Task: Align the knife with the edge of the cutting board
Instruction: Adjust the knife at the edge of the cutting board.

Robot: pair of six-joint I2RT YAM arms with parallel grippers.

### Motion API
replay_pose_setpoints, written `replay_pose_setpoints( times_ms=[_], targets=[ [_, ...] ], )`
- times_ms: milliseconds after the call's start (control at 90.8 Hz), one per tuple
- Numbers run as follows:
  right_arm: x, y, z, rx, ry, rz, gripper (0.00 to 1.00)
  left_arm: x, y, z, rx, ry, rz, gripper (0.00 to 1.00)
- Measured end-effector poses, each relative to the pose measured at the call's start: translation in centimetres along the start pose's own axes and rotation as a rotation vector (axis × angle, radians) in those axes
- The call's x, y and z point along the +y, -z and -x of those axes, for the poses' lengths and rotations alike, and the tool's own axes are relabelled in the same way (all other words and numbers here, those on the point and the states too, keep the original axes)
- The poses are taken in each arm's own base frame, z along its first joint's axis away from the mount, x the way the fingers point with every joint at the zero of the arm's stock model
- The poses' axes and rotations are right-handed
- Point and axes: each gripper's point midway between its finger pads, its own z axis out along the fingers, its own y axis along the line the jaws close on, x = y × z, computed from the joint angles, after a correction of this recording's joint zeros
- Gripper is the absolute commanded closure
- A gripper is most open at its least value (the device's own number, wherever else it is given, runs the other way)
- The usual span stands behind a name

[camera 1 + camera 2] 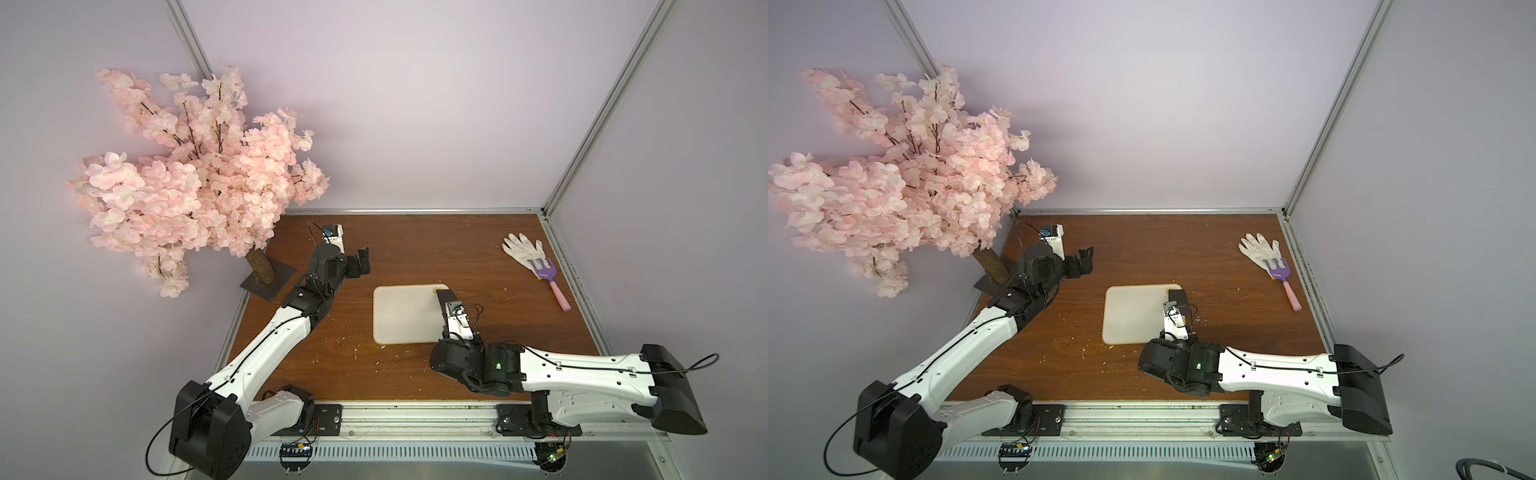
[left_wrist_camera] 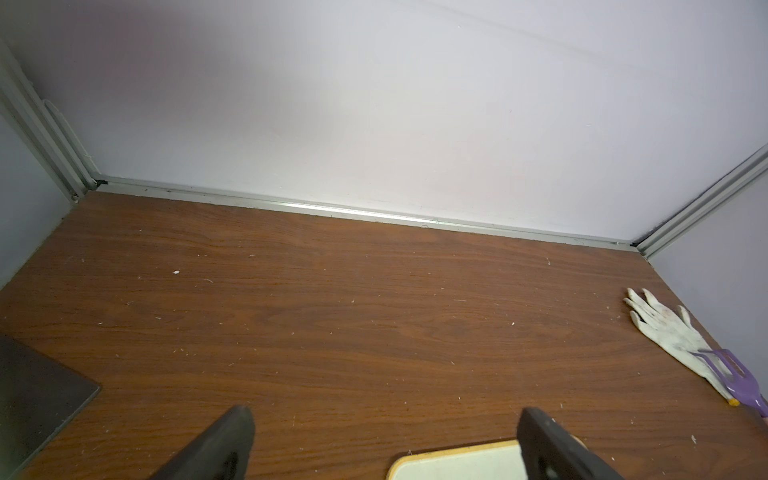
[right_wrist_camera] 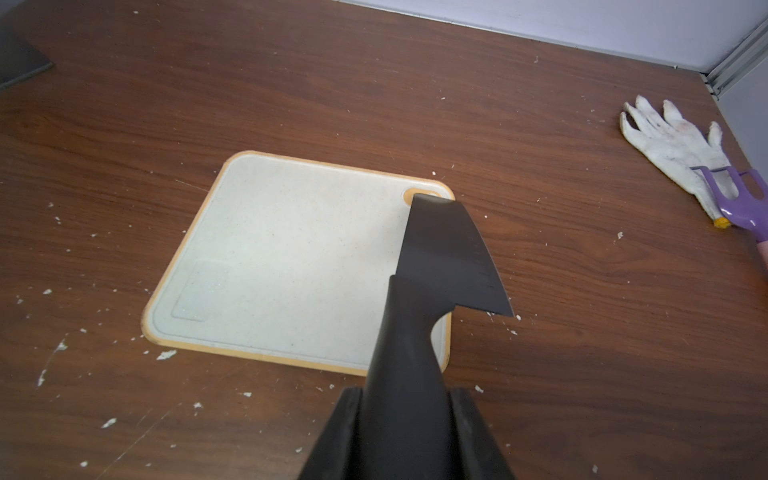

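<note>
a matte black knife (image 3: pixel 446 257), broad cleaver-like blade and slim handle, is clamped at the handle by the right gripper (image 3: pixel 403 397). it runs along the right side of the flat, speckled cream cutting board (image 3: pixel 291 257) with rounded corners, tip over the orange-ringed hole (image 3: pixel 417 193). the right arm reaches low over the wood-grain table (image 3: pixel 540 374); the left gripper (image 2: pixel 384 415) hangs apart, jaws wide.
</note>
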Motion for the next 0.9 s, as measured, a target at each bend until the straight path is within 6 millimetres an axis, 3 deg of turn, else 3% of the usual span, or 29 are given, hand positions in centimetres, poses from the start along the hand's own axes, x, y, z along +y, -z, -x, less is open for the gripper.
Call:
replay_pose_setpoints(
  times_ms=[473,771,903],
  targets=[
    [0.3,-0.5,-4.2,0.092,0.019,0.047,1.0,0.0,0.0,0.0,0.0,0.0,0.0,0.0],
    [-0.3,-1.1,-8.9,0.205,0.072,0.076,1.0,0.0,0.0,0.0,0.0,0.0,0.0,0.0],
    [-0.2,-1.4,-10.0,0.231,0.074,0.091,1.0,0.0,-0.1,-0.1,0.002,0.0,0.0,0.0]
  ],
)
